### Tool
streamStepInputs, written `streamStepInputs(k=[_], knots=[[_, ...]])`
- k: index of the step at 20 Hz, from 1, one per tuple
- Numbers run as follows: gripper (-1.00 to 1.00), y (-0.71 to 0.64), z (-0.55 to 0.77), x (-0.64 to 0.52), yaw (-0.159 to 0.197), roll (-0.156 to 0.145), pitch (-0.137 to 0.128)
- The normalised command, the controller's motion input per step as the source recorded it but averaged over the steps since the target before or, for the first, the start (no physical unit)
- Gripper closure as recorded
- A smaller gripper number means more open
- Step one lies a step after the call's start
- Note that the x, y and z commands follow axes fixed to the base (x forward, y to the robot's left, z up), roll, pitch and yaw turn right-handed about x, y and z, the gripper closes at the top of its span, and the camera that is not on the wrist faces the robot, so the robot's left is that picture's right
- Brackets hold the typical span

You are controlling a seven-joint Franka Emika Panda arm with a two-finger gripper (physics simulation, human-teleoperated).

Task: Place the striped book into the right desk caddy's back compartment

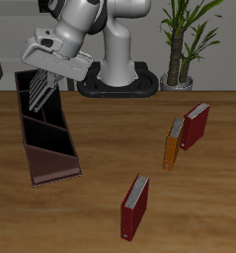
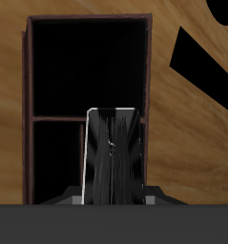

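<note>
The striped book (image 1: 39, 91) hangs upright in my gripper (image 1: 42, 79), which is shut on it above the far end of the right desk caddy (image 1: 52, 170). In the wrist view the striped book (image 2: 114, 157) shows its black and white stripes, gripped edge-on by my gripper (image 2: 114, 198). Its free end reaches just past the straight cross divider (image 2: 58, 117). Beyond that divider lies the squarish black compartment (image 2: 87, 67), bounded by the maroon wall of the right desk caddy (image 2: 28, 95). The book is above the tray, not resting in it.
A dark red book (image 1: 135, 206) stands near the table's front edge. An orange book (image 1: 174, 143) and another dark red book (image 1: 195, 126) stand together farther back. A potted plant (image 1: 184, 40) and the robot's base (image 1: 119, 74) sit at the table's back.
</note>
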Motion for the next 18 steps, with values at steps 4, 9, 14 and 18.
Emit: streamStepInputs(k=[4, 9, 14, 18], knots=[[1.0, 0.05, 0.18, -0.04, -0.006, 0.0, -0.059], [1.0, 0.07, 0.11, -0.02, 0.022, 0.009, -0.056], [1.0, -0.02, -0.15, 0.14, 0.0, 0.003, 0.009], [1.0, 0.04, -0.23, 0.13, -0.003, 0.028, 0.025]])
